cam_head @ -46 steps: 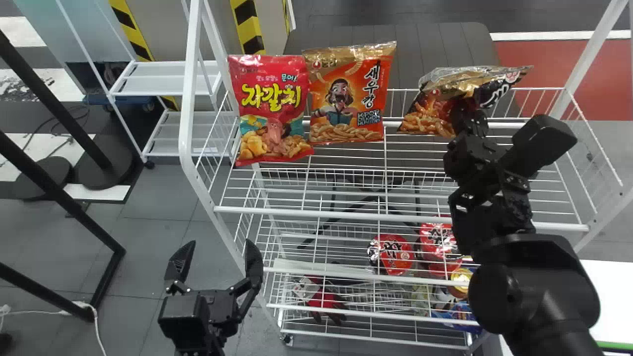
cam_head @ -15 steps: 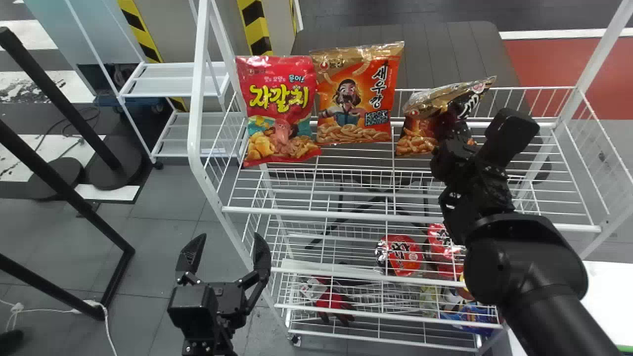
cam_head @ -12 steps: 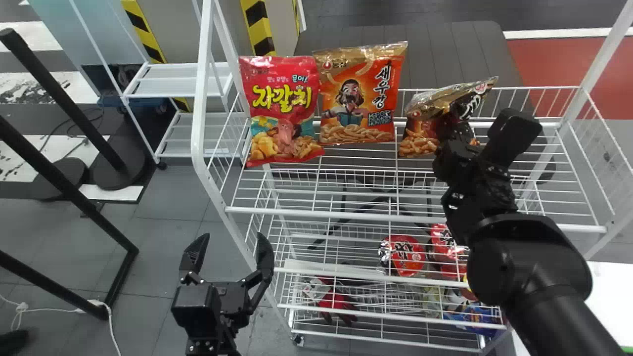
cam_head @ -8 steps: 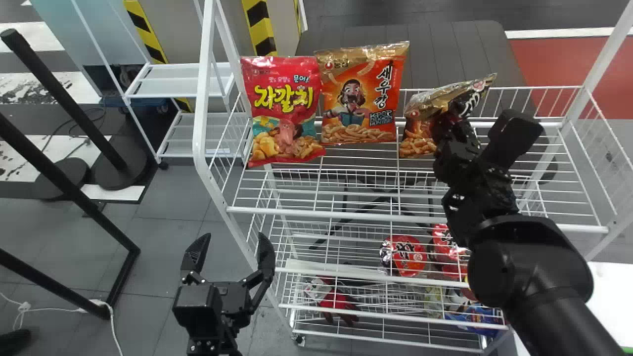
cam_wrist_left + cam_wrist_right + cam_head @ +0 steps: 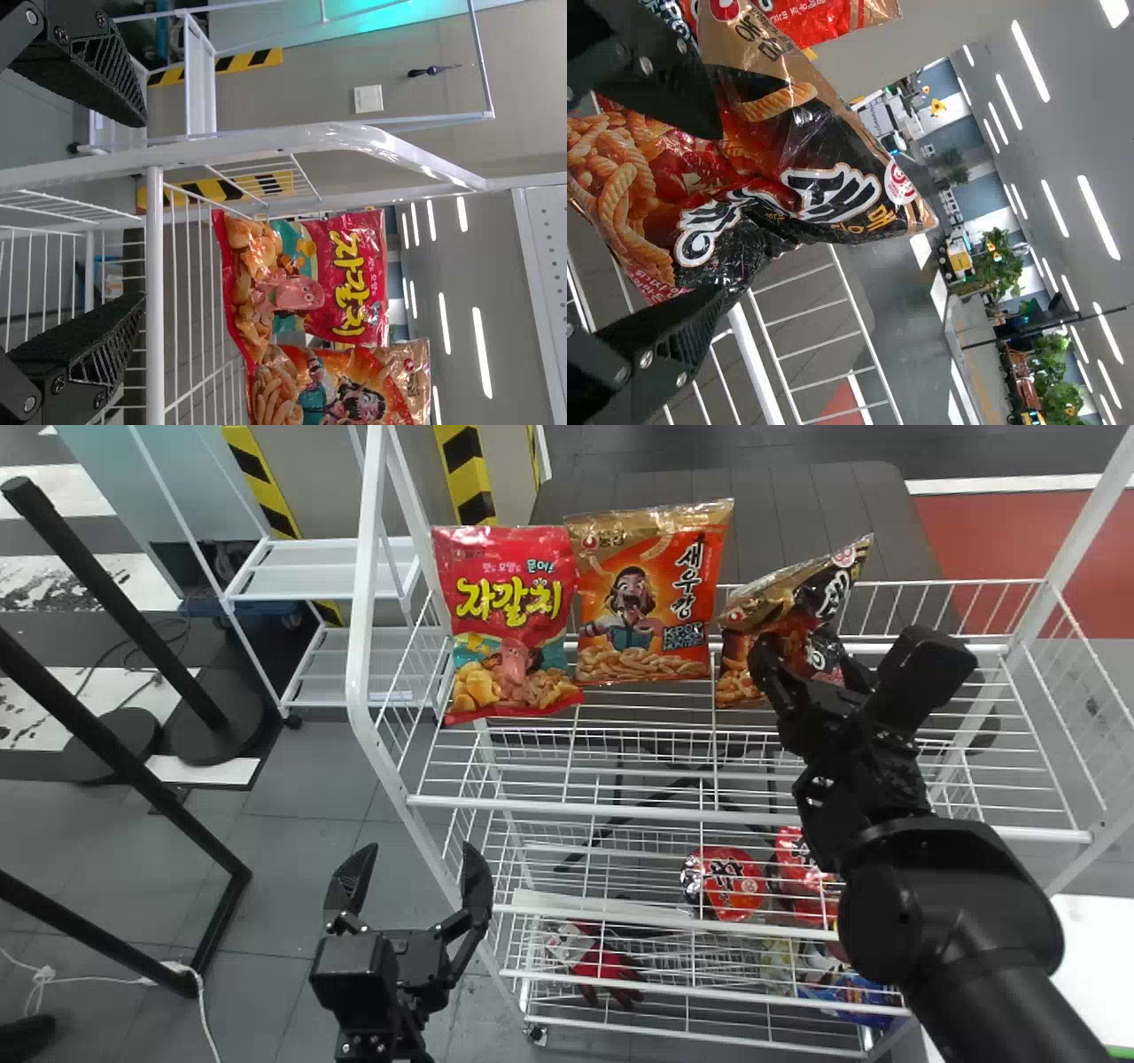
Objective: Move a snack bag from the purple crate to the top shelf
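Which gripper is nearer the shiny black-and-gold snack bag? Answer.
Right: the right gripper straddles the bag; the left gripper hangs beside the left end of the white wire rack.

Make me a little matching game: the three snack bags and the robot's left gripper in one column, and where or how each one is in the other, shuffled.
1. Pink-red bag
2. Orange bag
3. Black-and-gold bag
4. Left gripper

A. Between the right gripper's spread fingers
B. Open, holding nothing
C. Leftmost bag in the head view
D. Middle one of the three bags

Pairs: 1-C, 2-D, 3-A, 4-B
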Robot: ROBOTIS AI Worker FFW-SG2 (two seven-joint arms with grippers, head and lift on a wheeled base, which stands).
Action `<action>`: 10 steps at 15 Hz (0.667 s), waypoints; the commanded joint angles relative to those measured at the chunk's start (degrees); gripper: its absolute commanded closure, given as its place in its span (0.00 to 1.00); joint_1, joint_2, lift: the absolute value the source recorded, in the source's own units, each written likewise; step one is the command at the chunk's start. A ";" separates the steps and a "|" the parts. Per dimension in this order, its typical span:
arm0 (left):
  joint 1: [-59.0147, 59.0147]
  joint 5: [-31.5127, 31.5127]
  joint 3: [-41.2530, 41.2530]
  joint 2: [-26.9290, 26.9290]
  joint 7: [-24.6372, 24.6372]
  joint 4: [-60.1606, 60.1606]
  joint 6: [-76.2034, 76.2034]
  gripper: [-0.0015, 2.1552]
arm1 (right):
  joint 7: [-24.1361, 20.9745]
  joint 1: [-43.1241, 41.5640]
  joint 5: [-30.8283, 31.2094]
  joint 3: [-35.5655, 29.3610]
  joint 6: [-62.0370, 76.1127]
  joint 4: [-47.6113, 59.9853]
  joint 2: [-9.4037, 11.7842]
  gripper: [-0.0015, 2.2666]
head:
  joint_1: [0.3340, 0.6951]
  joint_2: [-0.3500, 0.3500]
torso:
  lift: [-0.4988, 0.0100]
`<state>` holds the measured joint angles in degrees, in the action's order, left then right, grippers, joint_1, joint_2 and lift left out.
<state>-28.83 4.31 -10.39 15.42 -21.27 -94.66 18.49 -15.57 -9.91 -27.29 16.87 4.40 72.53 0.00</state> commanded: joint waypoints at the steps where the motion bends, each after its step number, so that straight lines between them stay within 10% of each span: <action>1: 0.00 0.00 -0.16 0.04 0.00 -0.18 0.00 0.06 | -0.25 1.03 0.48 0.09 0.04 1.65 -0.05 0.09 | 1.00 0.71 | 0.98; 10: -0.71 0.00 -0.33 0.66 -0.09 -1.49 0.18 0.06 | -0.69 17.38 7.16 0.09 -1.90 20.81 0.09 0.08 | 1.00 0.74 | 0.98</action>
<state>-29.36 4.31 -10.73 15.93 -21.32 -95.81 18.58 -16.26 3.80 -22.73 17.05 1.90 89.41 0.01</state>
